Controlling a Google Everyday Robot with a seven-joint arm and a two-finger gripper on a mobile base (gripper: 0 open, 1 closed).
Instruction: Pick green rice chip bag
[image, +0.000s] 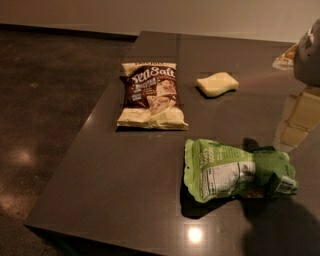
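The green rice chip bag (235, 170) lies crumpled on its side on the dark table (125, 185), front right, with its white nutrition label facing up. My gripper (292, 132) comes in from the right edge of the camera view. It hangs just above and beyond the bag's right end and does not touch it. Its lower part looks pale and segmented, with a grey body above.
A cream and dark-brown "Sea Salt" chip bag (151, 95) lies at the table's middle left. A small pale-yellow sponge-like block (217, 83) sits behind it to the right. The table's left and front edges drop to a dark floor (40, 100).
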